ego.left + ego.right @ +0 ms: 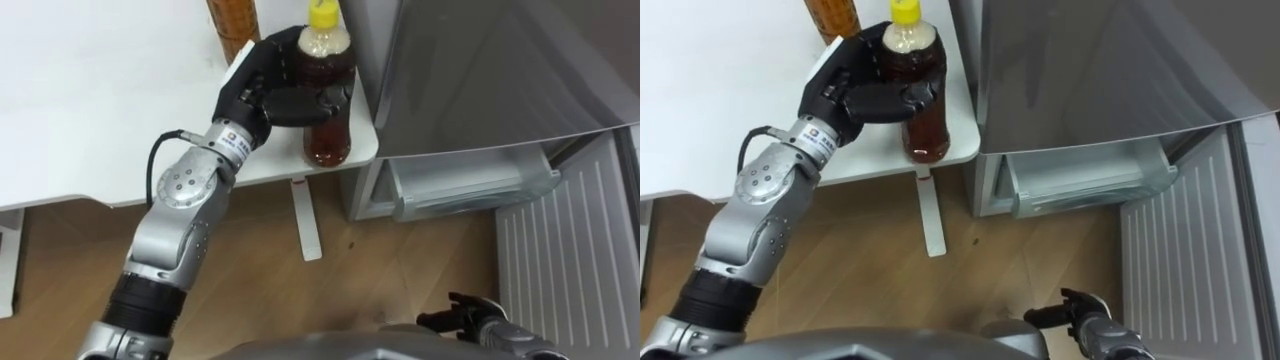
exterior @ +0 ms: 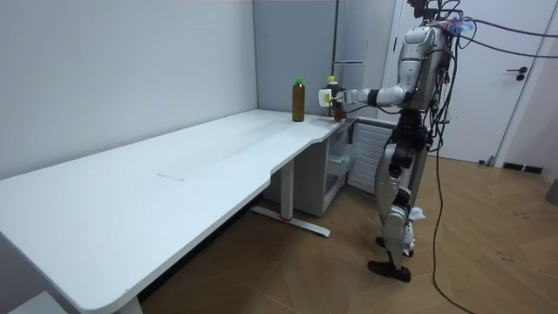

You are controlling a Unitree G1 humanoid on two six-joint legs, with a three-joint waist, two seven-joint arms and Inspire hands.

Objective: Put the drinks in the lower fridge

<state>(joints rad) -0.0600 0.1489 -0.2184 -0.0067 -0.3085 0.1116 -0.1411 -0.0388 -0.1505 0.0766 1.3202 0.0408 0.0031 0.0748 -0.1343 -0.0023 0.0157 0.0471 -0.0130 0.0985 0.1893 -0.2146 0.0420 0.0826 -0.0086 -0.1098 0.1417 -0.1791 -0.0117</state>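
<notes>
A bottle of brown tea with a yellow cap stands upright at the white table's near right corner. My left hand is shut on its middle, with the fingers and thumb curled round it. Behind it a second, orange-brown bottle stands on the table; the room view shows its green cap. Low at my side, my right hand hangs with relaxed fingers and holds nothing. In the room view I stand upright at the table's end, in front of the fridge.
The grey fridge stands just right of the table. Its lower compartment is open and shows a clear drawer. The lower door is swung out to the right. Wooden floor lies below, with the table's white leg.
</notes>
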